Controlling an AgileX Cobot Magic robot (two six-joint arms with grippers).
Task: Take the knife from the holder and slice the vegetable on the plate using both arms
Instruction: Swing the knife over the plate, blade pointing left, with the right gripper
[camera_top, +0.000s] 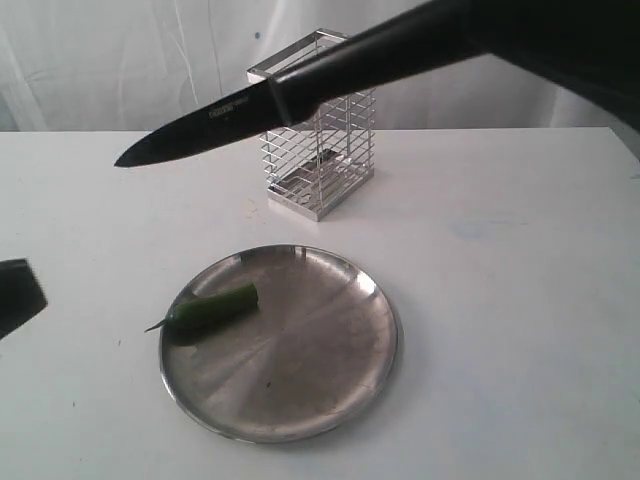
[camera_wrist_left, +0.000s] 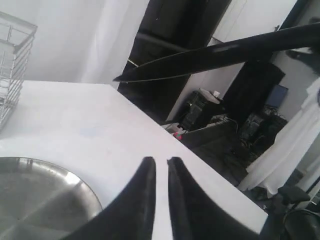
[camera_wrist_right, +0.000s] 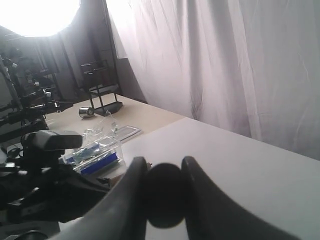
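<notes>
We see the right pincer (camera_wrist_right: 165, 164) clamped on the knife (camera_top: 290, 97); the left pincer (camera_wrist_left: 161, 162) stands slightly apart, empty.

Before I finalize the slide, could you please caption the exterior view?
Black knife held aloft in front of the wire holder; green vegetable waits on the steel plate.

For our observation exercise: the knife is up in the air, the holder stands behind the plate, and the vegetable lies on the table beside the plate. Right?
No: the exterior view shows the vegetable lying on the plate, near its left rim, not on the table. The knife and holder are as stated.
</notes>
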